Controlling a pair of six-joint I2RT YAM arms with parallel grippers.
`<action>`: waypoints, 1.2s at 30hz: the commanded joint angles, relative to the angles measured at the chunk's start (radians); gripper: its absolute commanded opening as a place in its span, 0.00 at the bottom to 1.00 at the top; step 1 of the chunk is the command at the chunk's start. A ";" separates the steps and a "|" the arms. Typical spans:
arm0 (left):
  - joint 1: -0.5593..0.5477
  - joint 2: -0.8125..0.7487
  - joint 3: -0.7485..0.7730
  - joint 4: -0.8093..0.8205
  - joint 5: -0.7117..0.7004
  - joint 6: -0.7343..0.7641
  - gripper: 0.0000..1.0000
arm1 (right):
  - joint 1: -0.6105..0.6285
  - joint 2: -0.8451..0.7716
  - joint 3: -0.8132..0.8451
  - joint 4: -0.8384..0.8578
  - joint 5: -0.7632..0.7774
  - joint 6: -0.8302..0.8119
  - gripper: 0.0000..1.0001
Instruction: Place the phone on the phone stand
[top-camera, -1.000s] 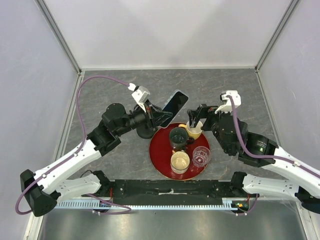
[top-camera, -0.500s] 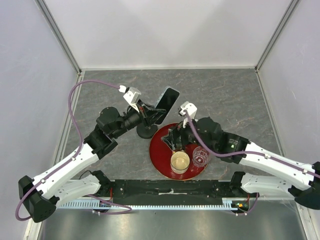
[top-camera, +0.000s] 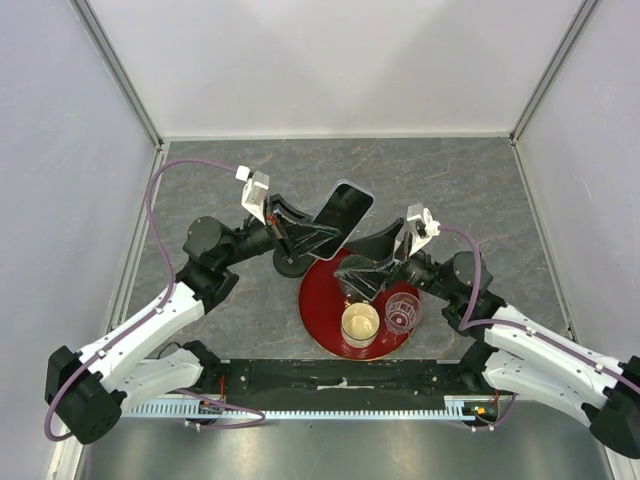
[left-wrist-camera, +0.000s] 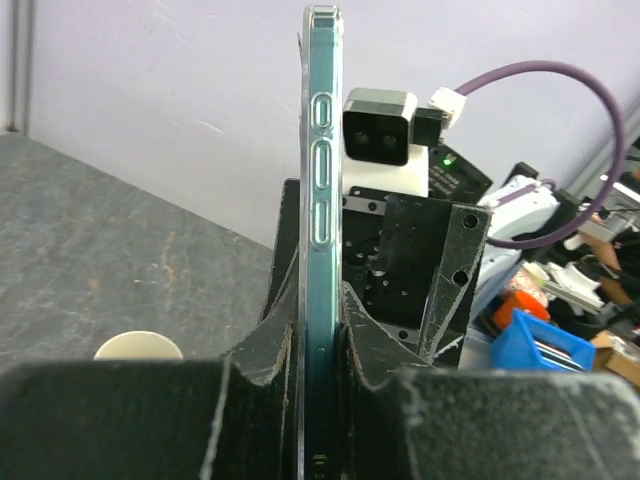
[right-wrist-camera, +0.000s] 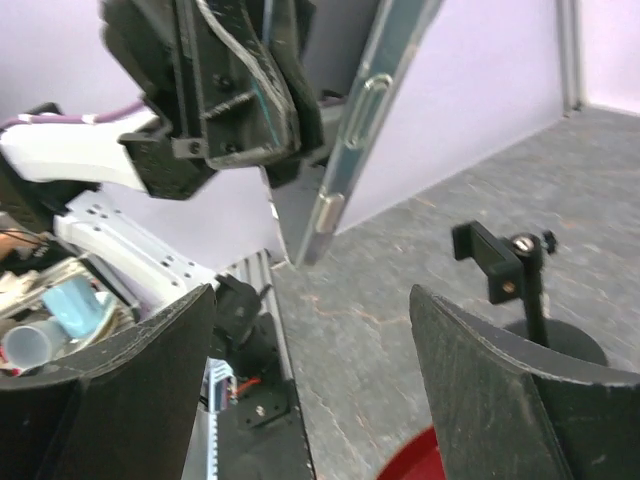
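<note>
My left gripper (top-camera: 318, 232) is shut on the phone (top-camera: 342, 208) and holds it up, tilted, above the table behind the red tray. In the left wrist view the phone (left-wrist-camera: 320, 190) stands edge-on, pinched between the fingers of the left gripper (left-wrist-camera: 320, 345). The black phone stand (top-camera: 292, 264) stands below the left gripper, partly hidden by it. The right wrist view shows the stand's clamp and post (right-wrist-camera: 505, 268) at right, with the phone (right-wrist-camera: 372, 105) above and left of it. My right gripper (top-camera: 352, 280) (right-wrist-camera: 310, 390) is open and empty over the tray's far left part, facing the stand.
A red round tray (top-camera: 322, 318) lies at the near centre. It holds a cream cup (top-camera: 360, 322) and a clear glass (top-camera: 402, 312). Other cups on it are hidden under my right arm. Purple walls close the table on three sides.
My right arm left the yellow cup at the tray's far right, swung left over the tray, and now points at the stand. My left gripper shifted slightly, still holding the phone.
</note>
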 joint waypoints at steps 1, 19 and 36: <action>0.019 0.030 0.007 0.224 0.113 -0.141 0.02 | -0.003 0.063 -0.049 0.424 -0.091 0.118 0.83; 0.033 0.094 0.002 0.350 0.185 -0.255 0.02 | 0.131 0.183 -0.042 0.580 0.074 0.080 0.50; 0.030 0.183 0.004 0.488 0.242 -0.381 0.02 | 0.152 0.222 -0.031 0.640 0.163 0.071 0.32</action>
